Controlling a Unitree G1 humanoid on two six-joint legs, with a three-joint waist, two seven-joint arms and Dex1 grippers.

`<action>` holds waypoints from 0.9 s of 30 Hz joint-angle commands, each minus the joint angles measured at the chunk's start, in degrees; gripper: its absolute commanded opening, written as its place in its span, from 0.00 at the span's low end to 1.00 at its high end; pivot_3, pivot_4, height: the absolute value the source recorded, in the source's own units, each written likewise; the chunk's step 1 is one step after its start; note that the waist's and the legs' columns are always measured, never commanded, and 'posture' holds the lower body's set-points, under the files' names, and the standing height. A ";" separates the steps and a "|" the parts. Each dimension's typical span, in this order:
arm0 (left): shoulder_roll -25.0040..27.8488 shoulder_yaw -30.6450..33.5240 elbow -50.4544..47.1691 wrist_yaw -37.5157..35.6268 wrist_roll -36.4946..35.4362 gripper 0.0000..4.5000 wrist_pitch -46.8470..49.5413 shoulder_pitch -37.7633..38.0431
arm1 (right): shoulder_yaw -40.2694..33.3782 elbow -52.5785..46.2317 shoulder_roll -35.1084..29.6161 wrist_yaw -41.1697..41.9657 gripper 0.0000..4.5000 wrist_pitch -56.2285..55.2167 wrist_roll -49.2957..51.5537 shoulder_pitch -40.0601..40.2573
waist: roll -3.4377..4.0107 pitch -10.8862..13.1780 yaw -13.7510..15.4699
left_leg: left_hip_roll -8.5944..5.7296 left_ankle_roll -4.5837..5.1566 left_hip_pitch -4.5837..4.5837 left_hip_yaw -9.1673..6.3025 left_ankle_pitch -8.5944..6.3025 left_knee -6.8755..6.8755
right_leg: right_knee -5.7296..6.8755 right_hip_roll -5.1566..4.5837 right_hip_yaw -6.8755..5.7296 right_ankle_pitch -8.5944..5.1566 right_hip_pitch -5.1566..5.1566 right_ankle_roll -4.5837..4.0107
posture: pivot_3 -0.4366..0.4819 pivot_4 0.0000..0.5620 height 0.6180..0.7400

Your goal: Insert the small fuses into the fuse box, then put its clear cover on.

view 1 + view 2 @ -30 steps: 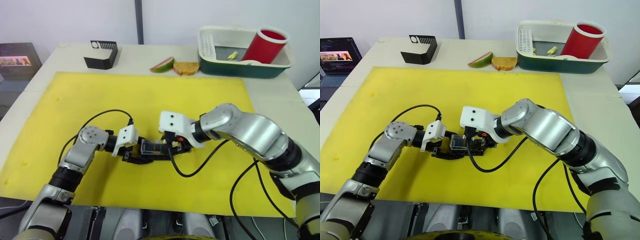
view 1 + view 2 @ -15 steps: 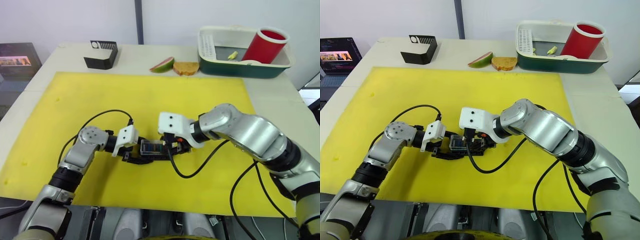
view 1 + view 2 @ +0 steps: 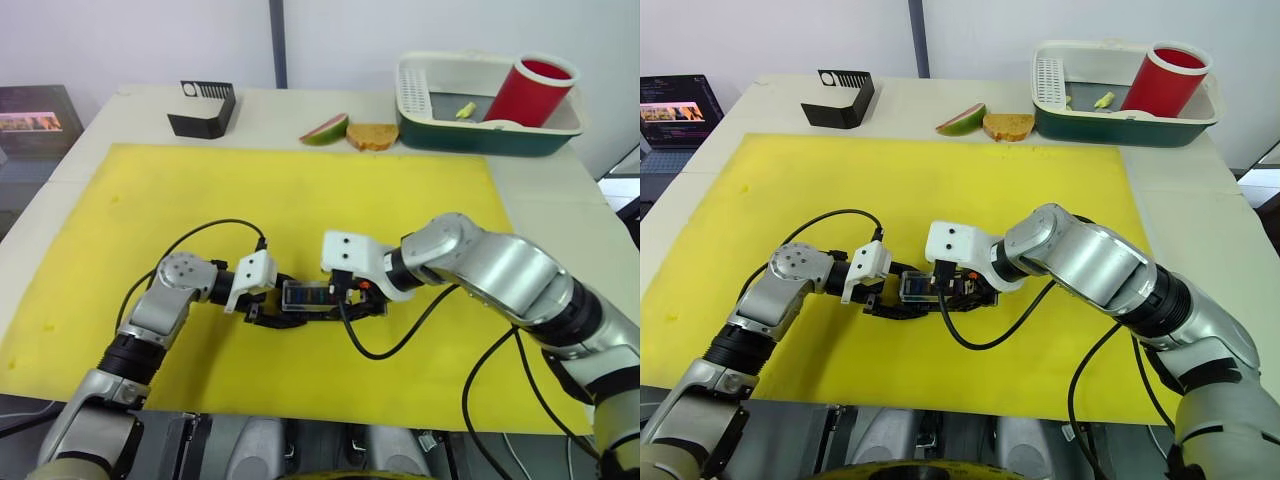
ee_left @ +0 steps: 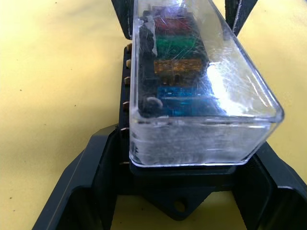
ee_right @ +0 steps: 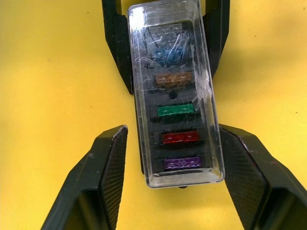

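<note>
The fuse box (image 3: 305, 297) lies on the yellow mat (image 3: 300, 200) between my two grippers. Its clear cover (image 5: 175, 91) sits on top of the black base (image 4: 177, 194). Through the cover I see the small fuses (image 5: 176, 109) seated in a row: blue, amber, green, red and purple. My left gripper (image 3: 272, 308) is shut on the near end of the base, one finger on each side. From the opposite end my right gripper (image 5: 172, 132) stands open, its fingers (image 5: 108, 177) spread either side of the cover's purple end.
A black slotted stand (image 3: 203, 108) sits at the back left off the mat. A fruit slice (image 3: 325, 129) and bread (image 3: 372, 136) lie behind the mat's far edge. A green and white tray (image 3: 480, 140) with a red cup (image 3: 530, 90) is at the back right.
My right gripper has shifted slightly toward the near side and sits lower around the box. The left gripper and the fuse box have not moved.
</note>
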 commanded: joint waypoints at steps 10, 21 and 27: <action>-0.32 -0.48 -0.47 0.50 0.28 0.60 0.17 0.14 | -5.89 0.51 0.10 2.92 0.68 -1.00 2.25 -3.95 | 0.00 0.00 0.02 | 0.00 0.00 0.00 0.00 0.00 0.00 | 0.00 0.00 0.00 0.00 0.00 0.00 | 0.48 0.27 1.00; -0.39 -0.18 -0.36 0.83 0.08 0.60 0.37 0.18 | -21.82 -0.91 3.78 6.73 0.50 -10.41 11.66 2.88 | -0.02 -0.01 0.09 | 0.00 0.00 0.01 -0.01 0.00 -0.02 | -0.03 -0.01 -0.01 0.01 0.05 0.01 | 0.48 0.27 1.00; -0.49 -0.27 -0.39 0.87 0.01 0.60 0.53 0.10 | -17.82 0.48 5.06 3.68 0.02 -18.18 6.05 9.50 | -0.01 -0.01 0.02 | 0.00 0.00 0.01 0.00 0.00 -0.03 | -0.01 0.00 -0.01 0.01 0.03 0.01 | 0.48 0.27 1.00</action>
